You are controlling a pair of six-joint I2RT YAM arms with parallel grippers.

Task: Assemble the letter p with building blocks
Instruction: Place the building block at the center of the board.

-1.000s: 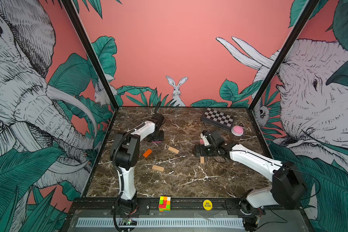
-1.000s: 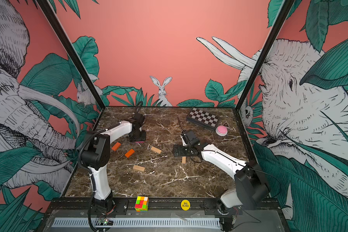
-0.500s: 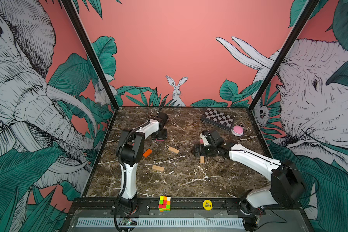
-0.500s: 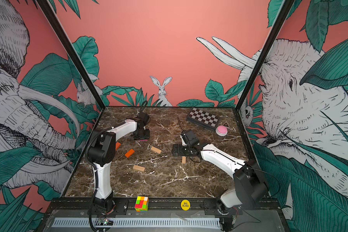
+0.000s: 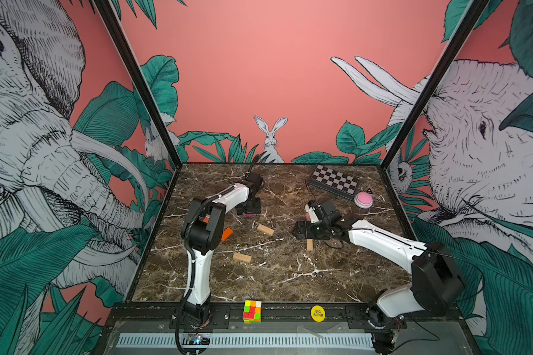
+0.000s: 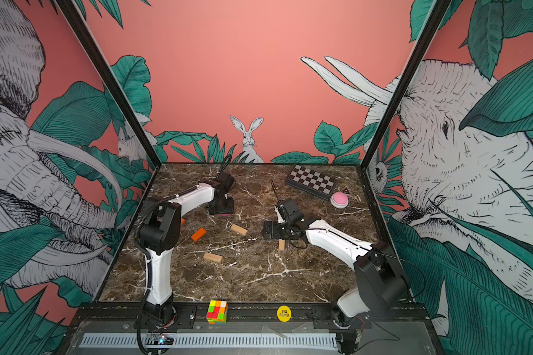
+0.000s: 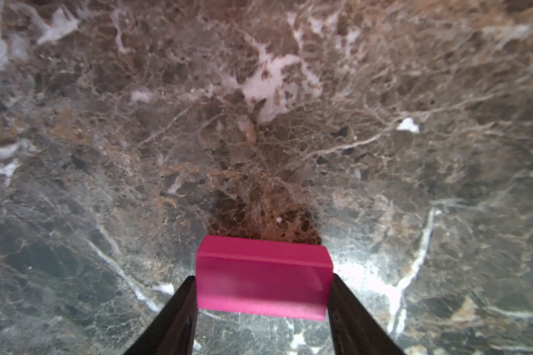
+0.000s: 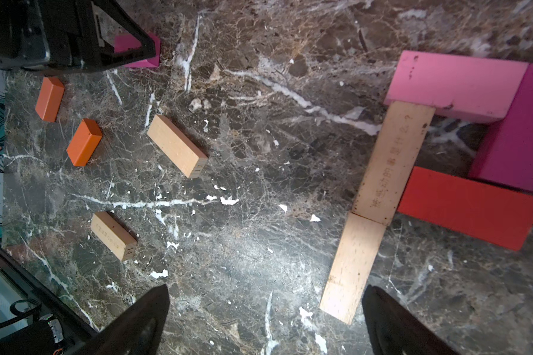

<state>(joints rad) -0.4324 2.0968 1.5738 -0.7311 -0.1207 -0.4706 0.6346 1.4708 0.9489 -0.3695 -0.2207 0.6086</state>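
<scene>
The left gripper [image 7: 262,285] is clamped on the gripped magenta block [image 7: 263,264], one black finger pressed against each of two opposite faces. It sits low over the marble tabletop [image 5: 274,276] toward the far left, and whether the block clears the surface cannot be told. The right gripper [image 8: 266,289] hangs empty, jaws spread wide, above the letter lying flat on the right of the table. There an upper tan block [image 8: 394,163] and a lower tan block [image 8: 351,267] butt end to end as the stem, and a pink block [image 8: 456,86], a magenta side block [image 8: 520,135] and a red block [image 8: 468,206] close the bowl. Between the arms lie four spares, each apart from the others: an orange block [image 8: 50,98], a second orange block [image 8: 84,142], and two tan spares of about the same length [image 8: 114,236]. These pieces look like rigid, light wood with smooth faces and square edges, unlikely to break or deform under a firm pinch. On polished marble they probably slide at a slight nudge, so the placed pieces could shift if brushed. The safest hold seems to be a centred pinch across two flat parallel faces, since an off-centre one may let the plank pivot. A grip that leaves the mating face bare lets the block be set flush against its neighbours.
</scene>
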